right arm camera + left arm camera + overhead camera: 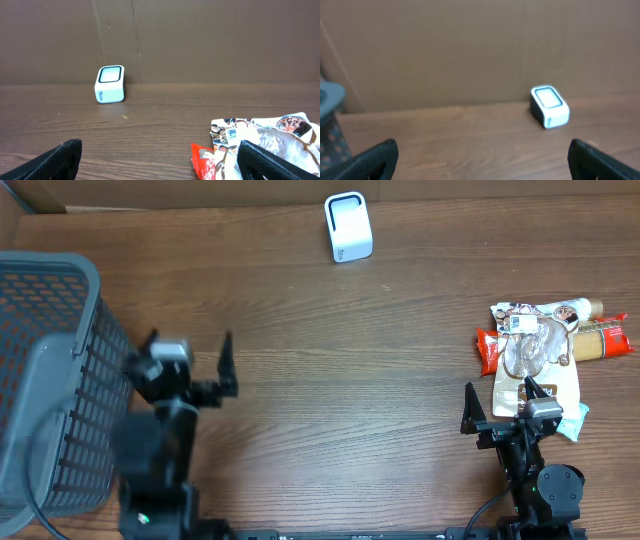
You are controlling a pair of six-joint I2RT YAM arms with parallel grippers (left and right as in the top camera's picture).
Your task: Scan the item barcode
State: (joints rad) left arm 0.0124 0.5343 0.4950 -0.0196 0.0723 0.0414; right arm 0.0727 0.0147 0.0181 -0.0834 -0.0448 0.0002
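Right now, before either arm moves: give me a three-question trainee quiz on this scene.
1. True or false: the left end effector and the right end effector both stand open and empty.
2. Which is nearer the pile of crinkled snack packets? A, the left end effector; B, the right end effector; C, both alike.
3. Fill in: the small white box-shaped scanner stands near the ___ edge of the brown wooden table, away from both arms.

Key: 1 true; 2 B; 3 far.
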